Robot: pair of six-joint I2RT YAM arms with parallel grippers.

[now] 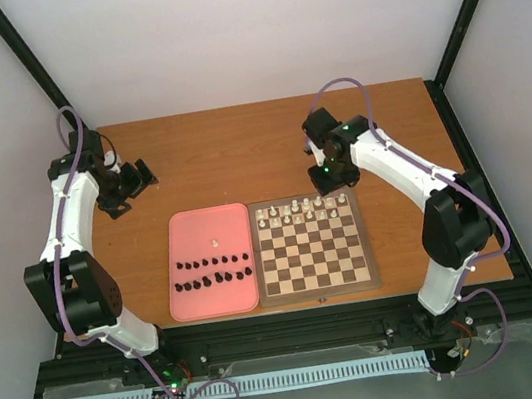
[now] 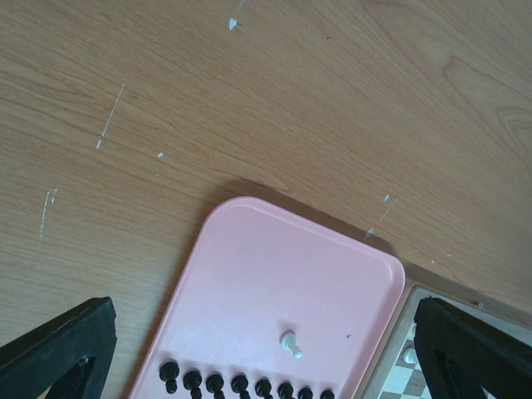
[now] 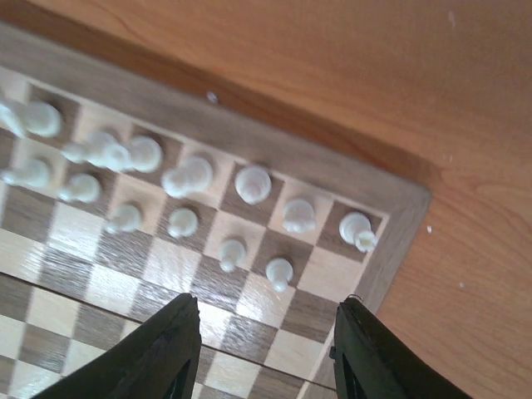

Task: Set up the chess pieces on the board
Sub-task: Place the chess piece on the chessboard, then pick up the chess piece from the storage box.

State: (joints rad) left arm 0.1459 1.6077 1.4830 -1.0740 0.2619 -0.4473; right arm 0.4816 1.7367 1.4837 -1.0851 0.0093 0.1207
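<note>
Over the far right corner of the board point(image 1: 318, 274), the right pincer point(image 3: 266, 312) hangs with its jaws partly apart and nothing between them. Below it, the white pieces point(image 3: 252, 183) stand in two rows along the far edge. The second-row square beside the corner piece looks bare, and it is likely meant for the lone white piece point(image 2: 290, 342), which sits in the far half of the pink tray point(image 2: 274, 258) just left of the board. That piece is beyond the two rows of black pieces point(image 1: 215, 262) lined up in the tray's near half. From the right pincer it lies to the left and slightly nearer the arm bases, across the whole width of the board. The left pincer point(image 1: 133, 188) hovers wide apart and empty over the bare bench point(image 1: 237, 143) beyond the tray's far left corner, and is somewhat the closer of the two. The piece lies to its right and toward the bases. The piece stands upright, so the line of its long axis, and with it the angle of approach, is clear. All the black pieces are yet to go onto the board.
</note>
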